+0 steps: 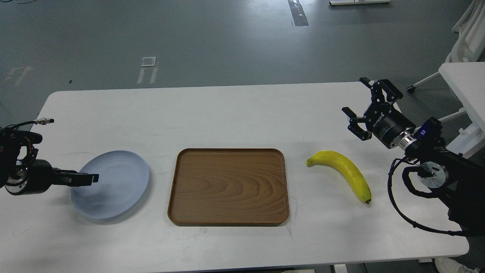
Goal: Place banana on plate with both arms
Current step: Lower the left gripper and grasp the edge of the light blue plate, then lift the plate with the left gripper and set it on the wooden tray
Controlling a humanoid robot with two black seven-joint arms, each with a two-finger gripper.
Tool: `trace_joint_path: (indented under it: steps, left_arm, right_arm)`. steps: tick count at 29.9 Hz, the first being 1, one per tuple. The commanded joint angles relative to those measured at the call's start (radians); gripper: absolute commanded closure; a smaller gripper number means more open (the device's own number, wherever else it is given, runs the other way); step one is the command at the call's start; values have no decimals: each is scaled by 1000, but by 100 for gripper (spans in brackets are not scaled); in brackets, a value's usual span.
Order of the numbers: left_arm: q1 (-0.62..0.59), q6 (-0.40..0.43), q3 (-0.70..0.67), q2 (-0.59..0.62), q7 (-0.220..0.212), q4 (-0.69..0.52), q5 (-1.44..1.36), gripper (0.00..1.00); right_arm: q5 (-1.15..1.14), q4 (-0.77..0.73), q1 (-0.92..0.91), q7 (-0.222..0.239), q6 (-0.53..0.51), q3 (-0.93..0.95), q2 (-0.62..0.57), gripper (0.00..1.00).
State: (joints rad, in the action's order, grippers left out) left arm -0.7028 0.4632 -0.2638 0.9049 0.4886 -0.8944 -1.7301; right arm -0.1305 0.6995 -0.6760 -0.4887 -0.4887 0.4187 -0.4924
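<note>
The yellow banana (343, 170) lies on the white table (242, 110), right of the brown tray, with its green stem to the left and its dark tip toward me. The pale blue plate (113, 184) is at the left, tilted and slightly blurred. My left gripper (89, 178) reaches over the plate's left rim, its fingers together as one dark bar, clamped on the rim. My right gripper (354, 95) is open and empty, hovering above and to the right of the banana, apart from it.
A rectangular brown wood-grain tray (229, 187) lies between the plate and the banana. A second white table (464, 81) stands to the far right, off the main table. Grey floor lies beyond the far edge.
</note>
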Motion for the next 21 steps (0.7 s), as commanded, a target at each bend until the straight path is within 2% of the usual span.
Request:
trace_joint_path:
  steps: [1,3,5,7,8,9,10,11,21]
  left_arm:
    - [0,0,0,-6,0,15,0,28]
    - [2,0,0,-8,0,22,0,44]
    - [6,0,0,-8,0,29,0,51]
    - [8,0,0,-8,0,29,0,63]
    - [8,0,0,-8,0,29,0,72]
    - [8,2,1,-6,0,29,0,91]
    - [8,2,3,-6,0,29,-2,97]
    - [8,2,3,-6,0,29,-2,100]
    - [-4,2,28,2,0,29,-2,100]
  right_arm:
    - [0,0,1,0,0,0,-2,0]
    - [0,0,1,0,0,0,-2,0]
    - [0,0,1,0,0,0,0,0]
    - [0,0,1,0,0,0,-2,0]
    - [0,0,1,0,0,0,-2,0]
    - [0,0,1,0,0,0,0,0]
    - [0,0,1,0,0,0,0,0]
    - [0,0,1,0,0,0,0,0]
    - [0,2,-1,0,0,-1,0,0]
